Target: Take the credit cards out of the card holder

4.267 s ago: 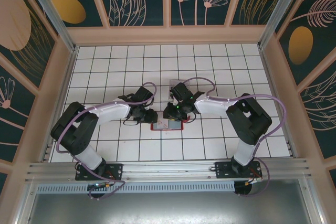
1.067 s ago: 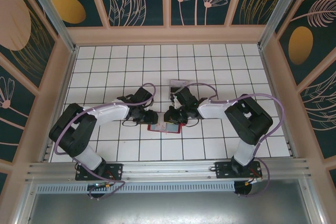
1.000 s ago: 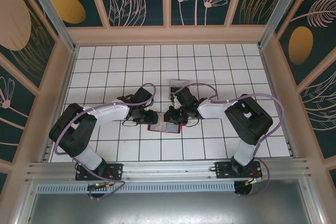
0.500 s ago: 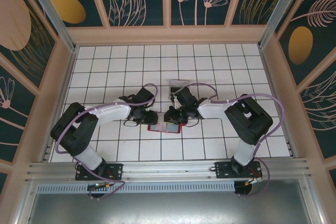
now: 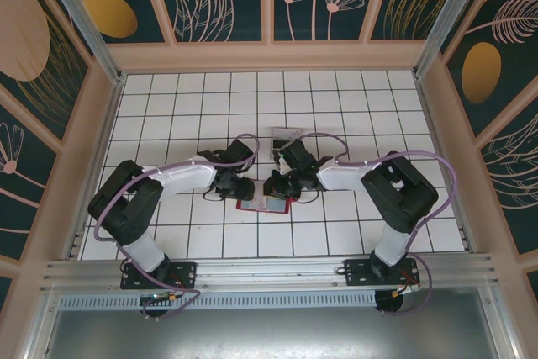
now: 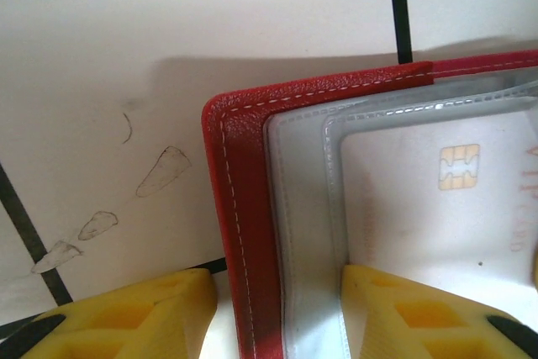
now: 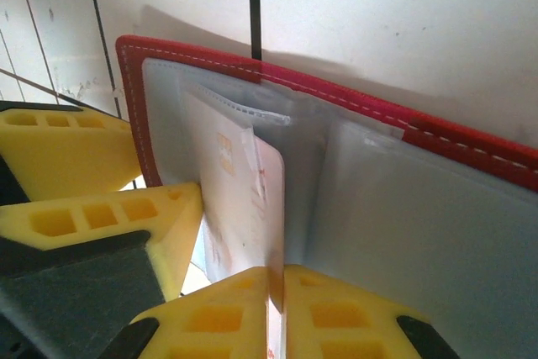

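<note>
Right gripper (image 7: 276,282) pinches credit card (image 7: 245,182) (bottom hidden).

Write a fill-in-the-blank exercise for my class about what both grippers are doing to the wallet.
The card holder lies ____, its grey inside showing.
The right gripper pinches a ____ between its fingers.
Near the left gripper, a sleeved card shows a gold ____.
Missing: open; credit card; chip.
</note>
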You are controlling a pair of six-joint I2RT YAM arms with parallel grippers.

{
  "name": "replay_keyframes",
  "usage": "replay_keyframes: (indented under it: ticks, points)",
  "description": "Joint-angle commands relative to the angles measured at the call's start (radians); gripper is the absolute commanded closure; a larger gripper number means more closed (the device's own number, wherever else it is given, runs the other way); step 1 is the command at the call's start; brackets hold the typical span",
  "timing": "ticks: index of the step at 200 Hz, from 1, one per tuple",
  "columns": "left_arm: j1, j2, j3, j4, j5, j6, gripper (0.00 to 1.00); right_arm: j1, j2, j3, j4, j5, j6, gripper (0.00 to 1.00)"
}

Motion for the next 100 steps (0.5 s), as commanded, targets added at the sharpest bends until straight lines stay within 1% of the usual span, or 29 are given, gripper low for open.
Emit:
replay_keyframes:
  ticks: [1,35,100]
  points:
    - [0.012,0.103,-0.060,-0.117,-0.177,0.023,0.53,-0.011,-0.047,-0.023,-0.042,0.036,-0.021,0.88]
    - [0.008,0.106,-0.060,-0.120,-0.178,0.023,0.53,-0.020,-0.068,-0.039,-0.045,0.042,-0.025,0.91]
    - [0.009,0.099,-0.059,-0.123,-0.175,0.022,0.53,-0.027,-0.107,-0.041,-0.090,0.066,-0.042,0.93]
